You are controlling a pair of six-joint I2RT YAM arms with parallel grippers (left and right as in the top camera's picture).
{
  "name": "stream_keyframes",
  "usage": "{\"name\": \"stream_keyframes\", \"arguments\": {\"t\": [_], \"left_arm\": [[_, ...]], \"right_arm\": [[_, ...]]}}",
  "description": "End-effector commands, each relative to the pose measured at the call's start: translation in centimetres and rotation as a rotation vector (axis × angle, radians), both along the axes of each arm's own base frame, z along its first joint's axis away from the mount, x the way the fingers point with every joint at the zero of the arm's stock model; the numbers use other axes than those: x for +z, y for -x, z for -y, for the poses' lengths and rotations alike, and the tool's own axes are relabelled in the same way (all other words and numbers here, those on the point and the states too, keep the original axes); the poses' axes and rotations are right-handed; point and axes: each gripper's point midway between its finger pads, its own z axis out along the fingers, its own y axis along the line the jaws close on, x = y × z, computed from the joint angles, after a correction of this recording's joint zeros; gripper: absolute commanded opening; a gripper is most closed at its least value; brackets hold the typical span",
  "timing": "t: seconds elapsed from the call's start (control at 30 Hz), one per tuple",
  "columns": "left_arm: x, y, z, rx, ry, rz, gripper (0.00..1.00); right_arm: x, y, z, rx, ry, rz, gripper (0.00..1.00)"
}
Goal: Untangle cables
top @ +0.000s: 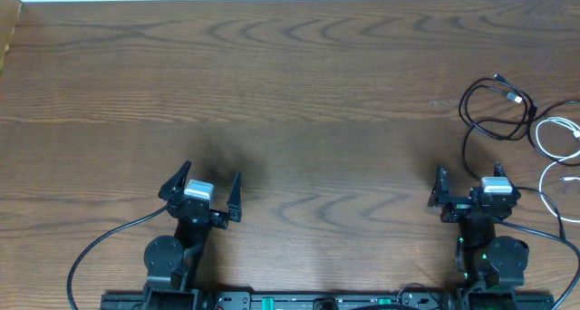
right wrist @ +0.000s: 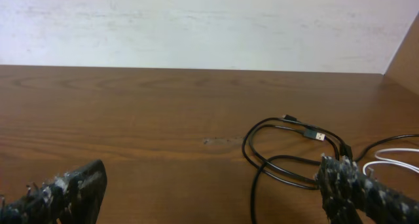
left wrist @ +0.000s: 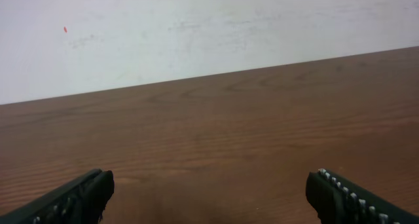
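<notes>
- Right gripper sits at the near right of the brown wood-grain worktop, jaws spread wide with nothing between them but bare wood and one cable strand.
- From the right wrist, this gripper faces the thin black cable, which lies in loose overlapping loops ahead and to the right of it. One strand runs back toward the camera, close inside the right finger.
- Seen from overhead, the black cable loops near the worktop's right edge, beyond the right gripper. A strand trails down to just beside the gripper without being held.
- A thin white cable curls to the right of the black one, partly cut off by the picture's edge. In the right wrist view the white cable shows beyond the right finger.
- Left gripper stands at the near left, equally wide open and empty, well apart from both cables.
- Its wrist view shows the left gripper over bare worktop, a white wall behind.
</notes>
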Motion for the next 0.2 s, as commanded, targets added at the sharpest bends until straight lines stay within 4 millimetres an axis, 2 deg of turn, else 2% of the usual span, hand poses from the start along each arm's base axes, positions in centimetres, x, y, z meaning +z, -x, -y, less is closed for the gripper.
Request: {"name": "stream_keyframes", "arguments": {"t": [0.0,0.17], "left_arm": [[-1.44,0.30,0.79,-0.047,-0.012,-0.044,0.98],[-1.45,0.30,0.79,-0.047,-0.012,-0.044,0.98]], "right_arm": [[0.00,0.04,0.24,-0.010,-0.014,0.002,0.99],[-0.01,0.04,0.24,-0.010,-0.014,0.001,0.99]]}}
